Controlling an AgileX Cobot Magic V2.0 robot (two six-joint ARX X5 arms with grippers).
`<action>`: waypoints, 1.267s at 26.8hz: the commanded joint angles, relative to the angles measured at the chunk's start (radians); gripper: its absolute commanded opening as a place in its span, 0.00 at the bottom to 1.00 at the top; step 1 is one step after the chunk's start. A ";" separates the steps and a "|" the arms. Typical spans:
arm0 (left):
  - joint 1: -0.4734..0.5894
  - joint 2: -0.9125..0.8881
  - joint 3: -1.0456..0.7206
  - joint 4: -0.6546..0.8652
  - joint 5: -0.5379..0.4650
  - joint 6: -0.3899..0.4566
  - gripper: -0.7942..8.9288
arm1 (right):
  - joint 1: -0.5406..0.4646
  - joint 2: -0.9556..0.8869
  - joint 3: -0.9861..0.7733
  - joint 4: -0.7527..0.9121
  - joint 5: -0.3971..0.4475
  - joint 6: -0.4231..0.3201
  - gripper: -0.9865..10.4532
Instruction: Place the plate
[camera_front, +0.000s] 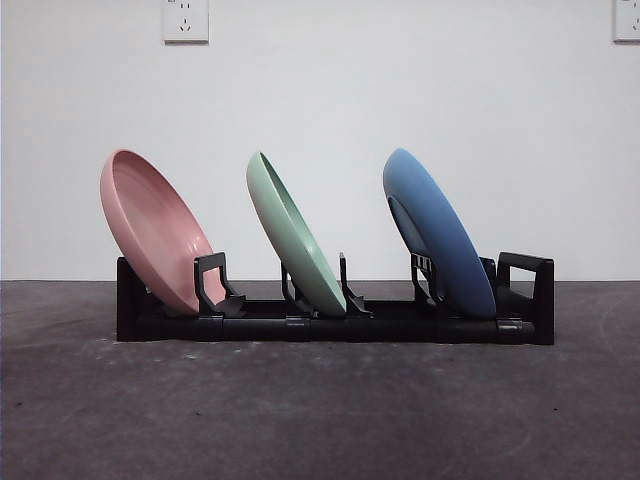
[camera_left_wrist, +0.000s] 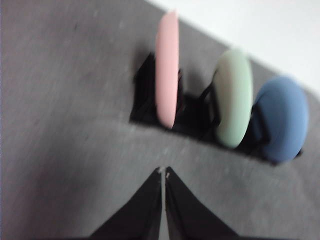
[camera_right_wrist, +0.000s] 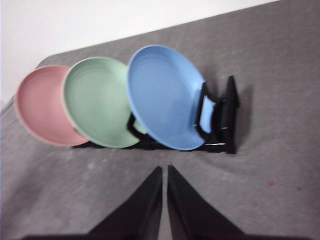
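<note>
Jaws pressed together on left gripper (camera_left_wrist: 164, 172) and right gripper (camera_right_wrist: 164, 169), both empty. Pink plate (camera_front: 152, 228) at 9 o'clock, green plate (camera_front: 292, 235) centre, blue plate (camera_front: 438, 232) at 3 o'clock, all seated in rack (camera_front: 520, 328). Looks like work still to come; next, probably open the grippers and bring one in toward the blue plate.

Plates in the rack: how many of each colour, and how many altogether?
Pink plate: 1
Green plate: 1
Blue plate: 1
Total: 3 plates, all leaning in the black rack.
</note>
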 joint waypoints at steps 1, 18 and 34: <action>-0.002 0.061 0.069 -0.072 0.003 0.074 0.09 | 0.015 0.047 0.056 -0.030 -0.031 -0.019 0.10; -0.055 0.412 0.210 -0.243 0.135 0.301 0.15 | 0.155 0.422 0.180 -0.235 -0.064 -0.121 0.22; -0.055 0.435 0.210 -0.174 0.135 0.301 0.44 | 0.296 0.911 0.662 -0.243 0.034 -0.181 0.36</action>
